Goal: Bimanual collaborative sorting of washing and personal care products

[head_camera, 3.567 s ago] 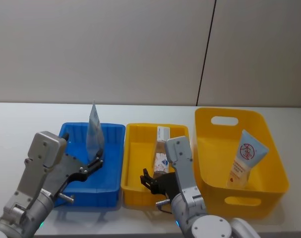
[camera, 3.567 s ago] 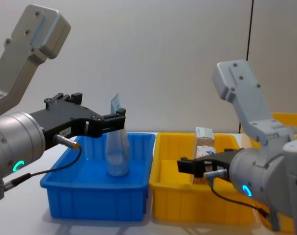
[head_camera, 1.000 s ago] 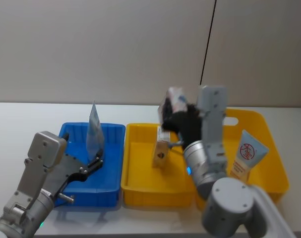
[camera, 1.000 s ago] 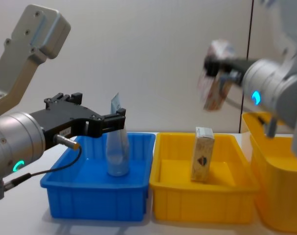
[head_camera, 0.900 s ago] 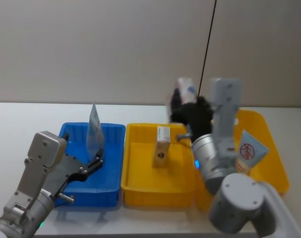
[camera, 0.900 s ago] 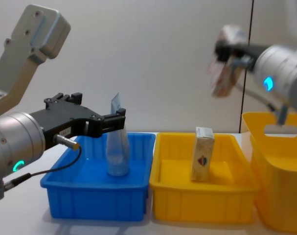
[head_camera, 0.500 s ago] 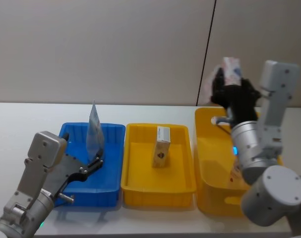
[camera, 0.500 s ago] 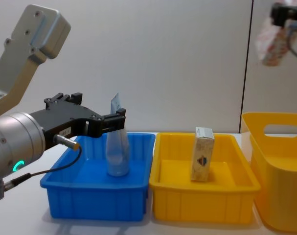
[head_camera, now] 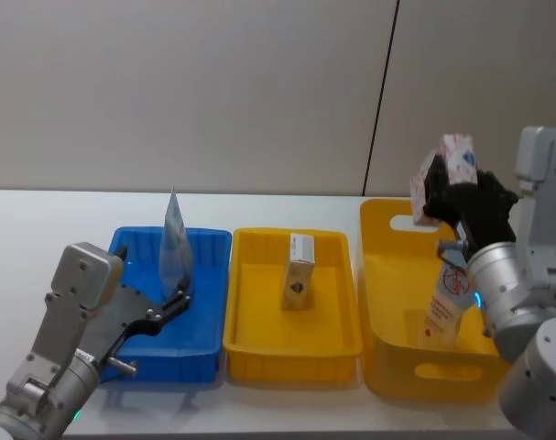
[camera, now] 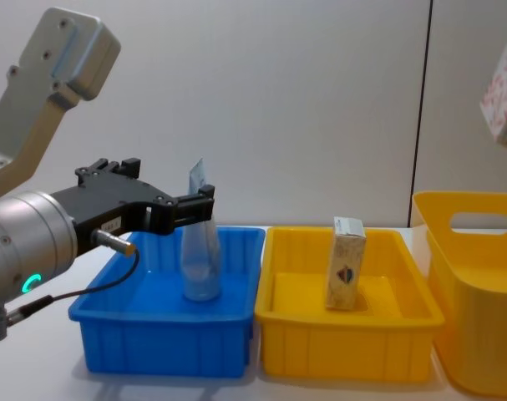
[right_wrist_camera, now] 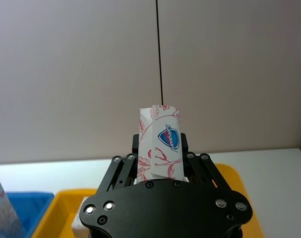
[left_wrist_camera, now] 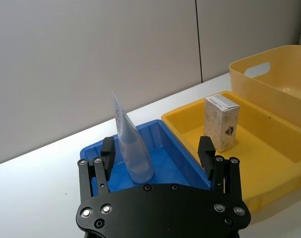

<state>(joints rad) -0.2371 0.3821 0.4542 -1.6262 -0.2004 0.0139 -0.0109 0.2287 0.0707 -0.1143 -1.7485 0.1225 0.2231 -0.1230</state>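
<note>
This looks like a robotics lab or test station, not a home or shop; a plain white worktop (head_camera: pixel 39 220) stands against bare grey wall panels (head_camera: pixel 186 92) split by one dark vertical seam (head_camera: pixel 380 101); on it, three plastic bins sit in a neat row, a blue bin (head_camera: pixel 197 316), a shallow yellow bin (head_camera: pixel 250 344) and a tall yellow bin (head_camera: pixel 387 266) with cut-out handles; nothing domestic or decorative surrounds them.

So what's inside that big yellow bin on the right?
A pale-blue tube with a red round logo stands inside the big yellow bin, partly hidden by the right gripper holding a carton above.
</note>
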